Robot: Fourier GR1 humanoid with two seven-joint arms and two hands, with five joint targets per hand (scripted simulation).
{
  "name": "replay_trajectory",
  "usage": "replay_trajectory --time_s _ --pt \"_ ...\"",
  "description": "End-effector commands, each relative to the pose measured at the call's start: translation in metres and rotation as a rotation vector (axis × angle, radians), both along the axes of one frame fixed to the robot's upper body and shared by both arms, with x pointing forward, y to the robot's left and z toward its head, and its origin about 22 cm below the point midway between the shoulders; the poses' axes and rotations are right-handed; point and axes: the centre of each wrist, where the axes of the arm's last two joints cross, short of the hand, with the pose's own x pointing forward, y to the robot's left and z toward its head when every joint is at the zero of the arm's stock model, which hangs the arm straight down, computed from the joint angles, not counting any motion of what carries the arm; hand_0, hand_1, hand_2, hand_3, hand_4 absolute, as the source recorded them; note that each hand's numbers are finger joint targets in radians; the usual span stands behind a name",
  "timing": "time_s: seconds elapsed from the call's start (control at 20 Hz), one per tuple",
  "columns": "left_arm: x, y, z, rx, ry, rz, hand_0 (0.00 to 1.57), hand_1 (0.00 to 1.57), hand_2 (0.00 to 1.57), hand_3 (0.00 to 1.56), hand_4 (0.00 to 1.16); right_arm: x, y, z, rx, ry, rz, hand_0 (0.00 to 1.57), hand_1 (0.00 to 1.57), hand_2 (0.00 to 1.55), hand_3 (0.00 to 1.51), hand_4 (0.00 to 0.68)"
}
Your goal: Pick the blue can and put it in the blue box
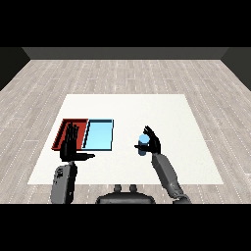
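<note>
Head view: right hand [153, 142] at blue can [143, 145], right of centre.
Left hand [70, 145], fingers straight, lower left, overlapping red tray [62, 130] beside light blue tray [99, 135] on white surface [147, 110].

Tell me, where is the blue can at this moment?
In the head view, the blue can is at the right hand, to the right of the light blue tray and outside it.

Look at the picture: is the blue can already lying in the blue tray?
No. The blue can is at the right hand, whose fingers are not yet closed round it, well to the right of the blue tray.
</note>
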Motion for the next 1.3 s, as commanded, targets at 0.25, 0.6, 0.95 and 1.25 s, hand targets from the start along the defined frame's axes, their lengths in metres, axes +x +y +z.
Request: replay_trajectory --time_s 0.25,0.6,0.95,1.25 --pt "0.011 -0.004 0.001 -0.004 0.009 -0.008 0.0 0.0 0.0 0.0 0.0 0.009 -0.009 0.004 -0.219 0.03 -0.126 1.49 1.49 1.47 1.43 0.616" --pt "-0.019 -0.027 -0.005 0.014 0.014 -0.016 0.0 0.0 0.0 0.0 0.0 0.015 0.008 0.026 -0.225 -0.009 -0.138 1.49 1.49 1.47 1.41 0.637" --pt "0.005 -0.026 0.003 0.038 0.057 -0.115 0.0 0.0 0.0 0.0 0.0 0.02 -0.013 0.077 -0.295 -0.107 -0.112 1.46 1.46 1.45 1.4 0.623" --pt "-0.002 -0.059 -0.001 0.079 0.143 -0.175 0.0 0.0 0.0 0.0 0.0 0.01 -0.001 0.119 -0.361 -0.231 -0.087 1.43 1.43 1.45 1.4 0.617"
